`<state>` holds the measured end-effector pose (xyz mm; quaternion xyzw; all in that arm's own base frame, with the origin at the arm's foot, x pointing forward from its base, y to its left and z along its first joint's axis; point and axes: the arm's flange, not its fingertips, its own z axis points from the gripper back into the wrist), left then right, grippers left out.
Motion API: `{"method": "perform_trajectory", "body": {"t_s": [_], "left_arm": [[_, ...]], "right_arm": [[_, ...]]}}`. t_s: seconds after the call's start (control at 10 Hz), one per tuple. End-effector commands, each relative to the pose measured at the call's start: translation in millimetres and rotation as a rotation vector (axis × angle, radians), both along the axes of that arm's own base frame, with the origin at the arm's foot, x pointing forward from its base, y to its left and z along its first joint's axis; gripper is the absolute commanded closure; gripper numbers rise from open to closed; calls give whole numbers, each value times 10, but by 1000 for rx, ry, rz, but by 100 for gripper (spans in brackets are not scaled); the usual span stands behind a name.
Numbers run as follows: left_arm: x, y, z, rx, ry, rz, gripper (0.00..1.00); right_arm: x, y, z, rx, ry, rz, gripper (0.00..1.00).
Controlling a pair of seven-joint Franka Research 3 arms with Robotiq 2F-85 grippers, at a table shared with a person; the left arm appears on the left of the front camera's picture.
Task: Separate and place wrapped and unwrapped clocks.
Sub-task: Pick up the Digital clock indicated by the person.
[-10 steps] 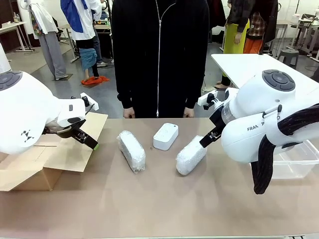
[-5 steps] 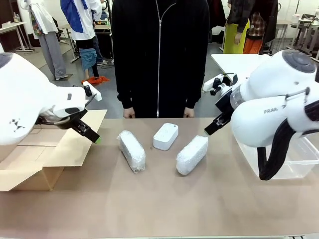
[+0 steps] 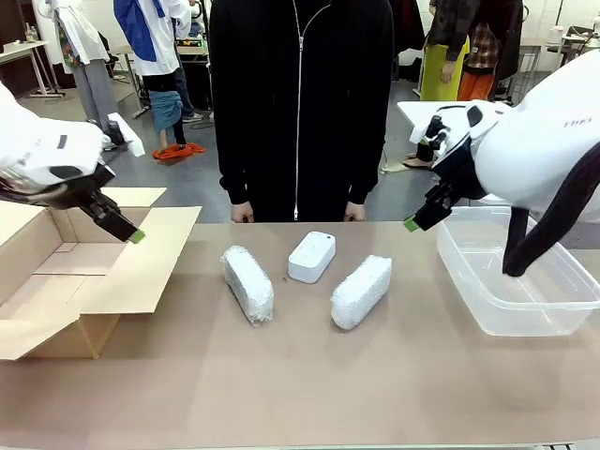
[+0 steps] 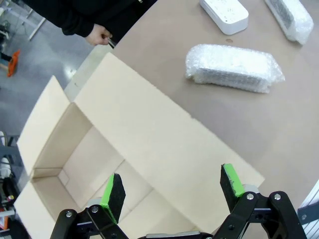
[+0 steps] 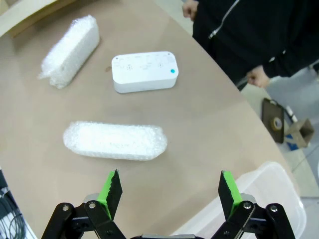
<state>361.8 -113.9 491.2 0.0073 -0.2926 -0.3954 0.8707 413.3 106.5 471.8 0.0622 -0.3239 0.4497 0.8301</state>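
Left tool (image 4: 172, 185) over box (image 3: 122, 281), right tool (image 5: 169, 188) near tub (image 3: 525, 319): both open, empty. Left bundle (image 3: 247, 283), bare clock (image 3: 311, 256), right bundle (image 3: 361, 291) in a row on bench (image 3: 281, 375). Bundles likely light, squashy, slick: pinch across narrow waist. Clock rigid: grip long edges.

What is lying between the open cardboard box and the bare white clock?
A bubble-wrapped clock lies there, touching neither the cardboard box nor the white clock. The front view shows this clearly.

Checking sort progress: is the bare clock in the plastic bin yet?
No, the bare clock lies on the table, outside the plastic bin.
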Motion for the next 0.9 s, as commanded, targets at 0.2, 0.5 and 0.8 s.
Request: {"method": "perform_trajectory", "body": {"t_s": [0.2,0.5,0.8], "left_arm": [[-15,358,484,70,-45,-122,0],[-3,614,937,106,-82,-206,0],[25,900,1221,110,-68,-297,0]], "right_arm": [[541,-452,94,58,-1,65,0],[894,-882,192,72,-9,122,0],[959,-1395,385,44,15,248,0]]}}
